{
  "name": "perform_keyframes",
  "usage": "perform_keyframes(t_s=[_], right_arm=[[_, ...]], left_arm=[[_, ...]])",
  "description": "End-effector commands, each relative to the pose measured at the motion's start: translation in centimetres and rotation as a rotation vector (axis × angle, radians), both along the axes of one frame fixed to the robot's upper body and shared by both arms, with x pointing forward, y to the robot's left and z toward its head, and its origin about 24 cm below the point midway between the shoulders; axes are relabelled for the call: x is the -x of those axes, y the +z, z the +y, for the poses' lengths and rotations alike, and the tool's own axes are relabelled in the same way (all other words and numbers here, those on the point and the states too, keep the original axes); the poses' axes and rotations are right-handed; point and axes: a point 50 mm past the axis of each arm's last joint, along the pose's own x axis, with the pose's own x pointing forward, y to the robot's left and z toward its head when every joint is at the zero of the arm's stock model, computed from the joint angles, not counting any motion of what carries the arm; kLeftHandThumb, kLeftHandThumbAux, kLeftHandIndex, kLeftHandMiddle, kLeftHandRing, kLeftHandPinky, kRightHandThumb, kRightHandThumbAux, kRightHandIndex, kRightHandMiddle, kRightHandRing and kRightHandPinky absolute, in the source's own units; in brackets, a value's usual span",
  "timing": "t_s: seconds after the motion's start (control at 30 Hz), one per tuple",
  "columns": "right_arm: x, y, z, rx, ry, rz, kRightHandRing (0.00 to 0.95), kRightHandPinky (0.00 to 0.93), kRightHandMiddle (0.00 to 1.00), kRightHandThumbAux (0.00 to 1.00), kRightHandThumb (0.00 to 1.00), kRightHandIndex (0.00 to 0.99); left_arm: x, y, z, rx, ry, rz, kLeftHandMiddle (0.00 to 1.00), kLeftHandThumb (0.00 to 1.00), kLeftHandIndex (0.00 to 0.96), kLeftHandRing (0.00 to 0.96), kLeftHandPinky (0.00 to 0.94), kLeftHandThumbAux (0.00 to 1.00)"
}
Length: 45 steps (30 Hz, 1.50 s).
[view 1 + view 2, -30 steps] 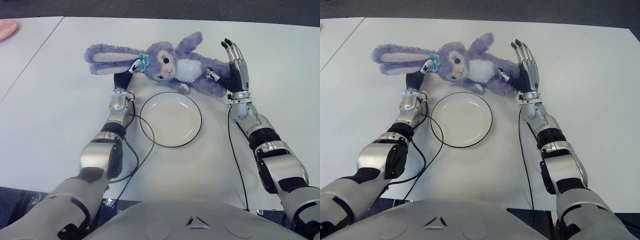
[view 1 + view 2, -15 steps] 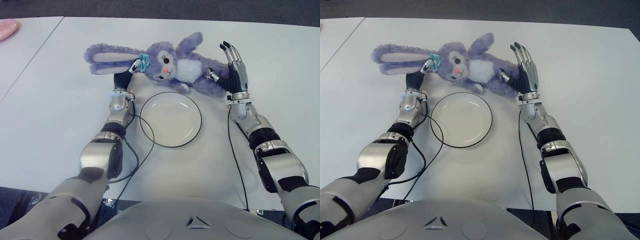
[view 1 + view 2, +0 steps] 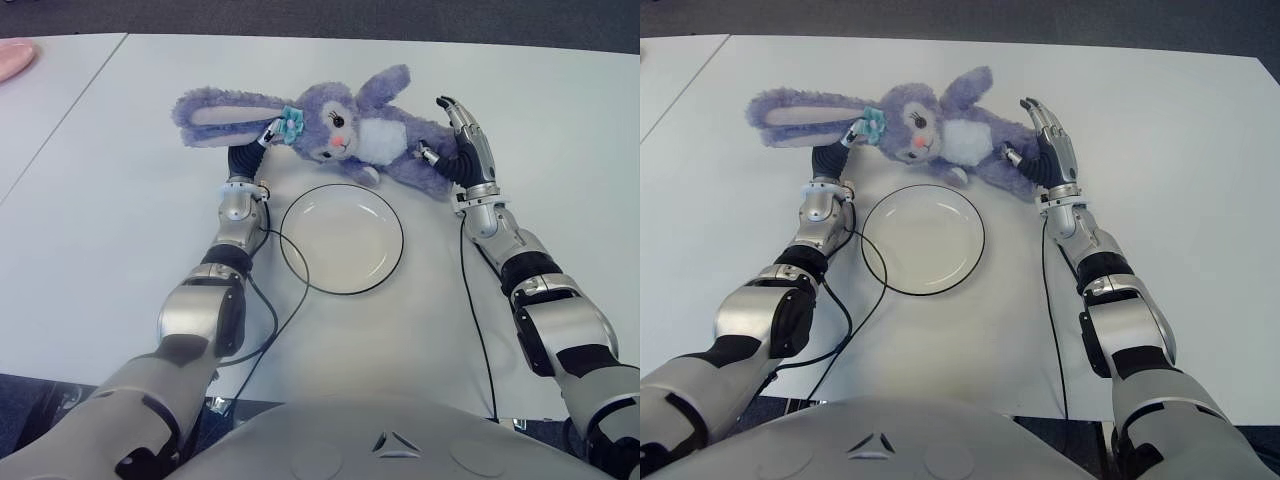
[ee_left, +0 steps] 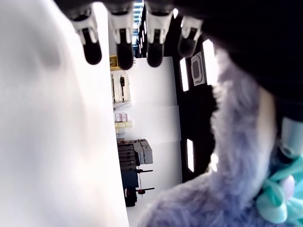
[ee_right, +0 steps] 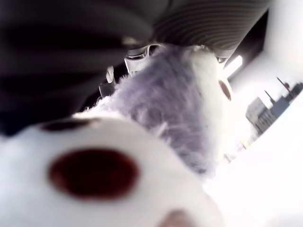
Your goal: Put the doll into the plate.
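Note:
The doll (image 3: 350,128) is a purple plush bunny with long ears and a teal bow, lying across the white table just behind the plate (image 3: 342,262). That plate is white with a dark rim and holds nothing. My left hand (image 3: 252,148) reaches under the bunny's ear beside the bow; in the left wrist view its fingers (image 4: 124,45) stretch straight out with the ear (image 4: 236,142) along the palm. My right hand (image 3: 462,140) stands at the bunny's legs, fingers leaning over the plush and thumb against it. The right wrist view is filled by the doll's foot (image 5: 94,175).
The white table (image 3: 120,230) extends to both sides, with a seam running along its left part. A pink object (image 3: 14,58) lies at the far left corner. Black cables (image 3: 272,312) trail from both wrists toward my body.
My right hand has tipped forward and leftward, its fingers bending over the doll's legs. The bunny's head and ears have shifted slightly. The left arm is almost still.

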Motion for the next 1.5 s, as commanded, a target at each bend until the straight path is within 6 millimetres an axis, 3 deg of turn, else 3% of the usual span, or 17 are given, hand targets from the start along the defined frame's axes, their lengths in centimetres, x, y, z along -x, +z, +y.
perform_keyframes(t_s=[0.03,0.23,0.27,0.37,0.77,1.1,1.3,1.5], right_arm=[[-0.3,-1.9,-1.1,0.016,-0.053,0.223,0.464,0.542,0.382,0.595,0.48,0.181],[0.8,-4.5,-0.1,0.03,0.044,0.409,0.557,0.623,0.5,0.639,0.496,0.305],[1.1,-4.9,0.0,0.041,0.068,0.433,0.574,0.641,0.519,0.668,0.568,0.345],[2.5,-6.3,0.6,0.088,0.159,0.518,0.601,0.659,0.549,0.702,0.655,0.393],[3.6,-6.6,2.1,0.216,0.388,0.676,0.569,0.593,0.508,0.725,0.681,0.408],[4.4,-7.7,2.6,0.226,0.388,0.691,0.551,0.605,0.484,0.725,0.678,0.41],[5.5,-8.3,1.6,0.234,0.334,0.683,0.697,0.76,0.664,0.717,0.696,0.429],[5.0,-6.1,-0.3,0.207,0.257,0.634,0.806,0.85,0.798,0.715,0.707,0.44]], left_arm=[[9.7,-12.3,0.8,0.03,0.052,0.551,0.114,0.0,0.044,0.118,0.123,0.509],[9.6,-12.2,0.7,0.026,0.042,0.547,0.115,0.0,0.043,0.116,0.117,0.495],[9.6,-12.2,0.7,0.025,0.042,0.547,0.114,0.0,0.042,0.116,0.117,0.497],[9.6,-12.3,0.7,0.026,0.044,0.55,0.115,0.0,0.039,0.117,0.121,0.502],[9.9,-12.3,1.0,0.036,0.045,0.536,0.121,0.0,0.037,0.124,0.128,0.485],[10.0,-12.4,1.1,0.03,0.05,0.543,0.138,0.0,0.044,0.141,0.143,0.492],[10.0,-12.4,1.0,0.032,0.048,0.539,0.136,0.0,0.051,0.141,0.145,0.491],[10.0,-12.4,0.9,0.032,0.049,0.541,0.133,0.0,0.053,0.136,0.139,0.494]])
